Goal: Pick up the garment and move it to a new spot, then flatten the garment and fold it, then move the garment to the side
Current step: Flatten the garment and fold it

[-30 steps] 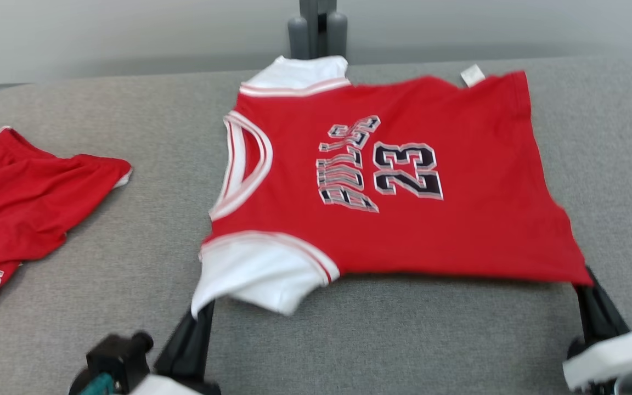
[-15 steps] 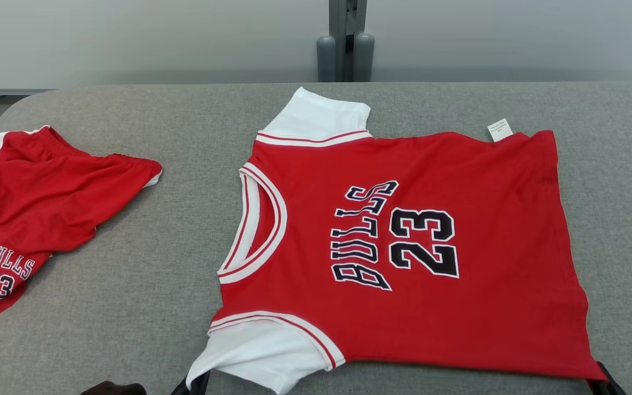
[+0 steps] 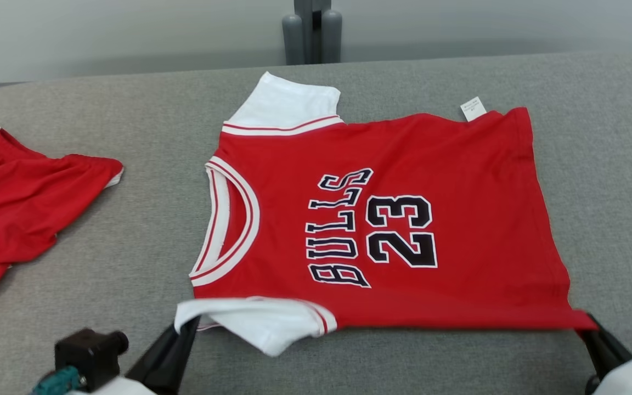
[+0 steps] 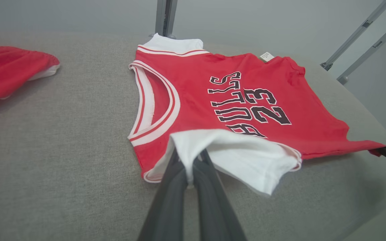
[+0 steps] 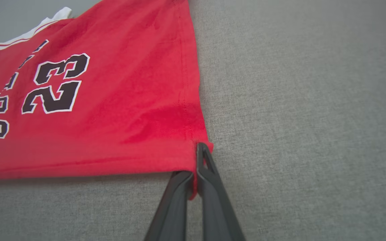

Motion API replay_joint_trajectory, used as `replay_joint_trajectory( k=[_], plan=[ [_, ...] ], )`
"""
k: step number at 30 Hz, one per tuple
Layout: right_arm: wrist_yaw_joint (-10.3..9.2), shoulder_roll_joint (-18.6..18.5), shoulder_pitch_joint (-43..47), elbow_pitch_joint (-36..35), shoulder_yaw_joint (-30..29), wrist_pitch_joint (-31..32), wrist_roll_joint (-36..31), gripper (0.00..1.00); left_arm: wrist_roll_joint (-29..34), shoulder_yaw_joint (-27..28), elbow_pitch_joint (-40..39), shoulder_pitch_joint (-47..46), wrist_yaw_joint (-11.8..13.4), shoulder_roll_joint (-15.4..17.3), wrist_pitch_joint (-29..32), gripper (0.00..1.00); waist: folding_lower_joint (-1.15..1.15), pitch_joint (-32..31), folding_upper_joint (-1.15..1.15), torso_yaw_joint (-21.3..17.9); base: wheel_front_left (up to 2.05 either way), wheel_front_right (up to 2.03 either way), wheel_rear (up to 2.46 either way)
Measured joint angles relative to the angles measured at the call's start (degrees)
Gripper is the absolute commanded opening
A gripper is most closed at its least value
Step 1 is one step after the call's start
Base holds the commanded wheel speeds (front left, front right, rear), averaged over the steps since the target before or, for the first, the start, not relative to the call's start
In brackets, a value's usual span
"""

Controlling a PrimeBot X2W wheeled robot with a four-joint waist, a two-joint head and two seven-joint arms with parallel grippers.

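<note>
1. Left pincer [image 4: 190, 169] is clamped shut on the jersey [image 3: 469, 219], gripping the near white sleeve [image 4: 246, 157] and holding that bit up off the bench [image 3: 129, 230].
2. Right pincer [image 5: 193, 164] is pinched tight on the near hem corner [image 5: 186, 140].
3. The rest of the jersey lies spread out face up mid-bench, collar to the left, "BULLS 23" showing, label [image 3: 473, 108] poking out at the far edge.
4. Red shorts [image 3: 14, 203] sit well off to the left, not touching it.
</note>
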Motion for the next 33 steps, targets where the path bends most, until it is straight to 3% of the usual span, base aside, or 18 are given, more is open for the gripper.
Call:
replay_joint_trajectory(
  k=[5,10,17,25,26,27,28,29,33],
  plan=[
    [0.0,-1.8,-5.8,-2.5,1.1,4.6,0.4,0.0,0.5,0.7,1.6,-6.4,-2.3,2.3,1.3,0.0,0.0,1.8,0.0,-1.6,0.0,0.0,0.0],
    [0.0,-3.6,-11.9,-1.5,2.9,6.2,0.4,0.0,-0.5,0.9,5.1,-13.1,-4.6,2.6,2.3,0.0,0.0,4.5,0.0,-2.8,0.0,0.0,0.0],
    [-0.01,-4.5,-19.9,4.0,6.5,5.7,0.6,0.0,-2.0,0.3,14.0,-22.7,-7.6,1.3,1.6,0.0,0.0,9.0,0.0,-3.6,0.0,0.0,0.0],
    [0.0,-5.9,-26.2,9.7,10.2,3.1,1.5,0.0,-1.1,-0.8,22.0,-28.6,-9.2,-0.2,-0.7,0.0,0.0,12.7,0.0,-4.0,0.0,0.0,0.0],
    [0.0,-6.1,-26.5,10.2,10.5,2.7,1.7,0.0,-1.0,-0.8,22.7,-28.7,-9.3,-0.4,-1.0,0.04,0.0,12.9,0.0,-3.9,0.0,0.0,0.0],
    [0.0,-6.3,-27.0,10.8,10.6,2.1,2.0,0.4,-0.9,-0.8,23.5,-28.9,-9.3,-0.6,-1.6,0.42,0.0,13.1,0.0,-3.9,0.0,0.0,0.0],
    [0.0,-6.3,-27.2,11.2,10.6,1.5,2.4,0.92,-0.9,-0.8,24.0,-29.2,-9.3,-0.9,-2.0,1.0,0.0,13.1,0.0,-3.8,0.0,0.0,0.0],
    [0.0,-6.2,-27.3,11.4,10.8,1.1,3.0,1.0,-0.7,-0.8,24.4,-29.7,-9.2,-1.3,-2.6,1.0,0.0,13.2,0.0,-3.7,0.0,0.0,0.0],
    [0.0,-5.6,-26.8,11.3,9.5,-2.0,4.8,1.0,-0.4,-0.2,25.2,-29.7,-8.4,-2.5,-6.5,1.0,0.0,12.8,0.0,-3.2,0.0,0.0,0.0]
  ],
)
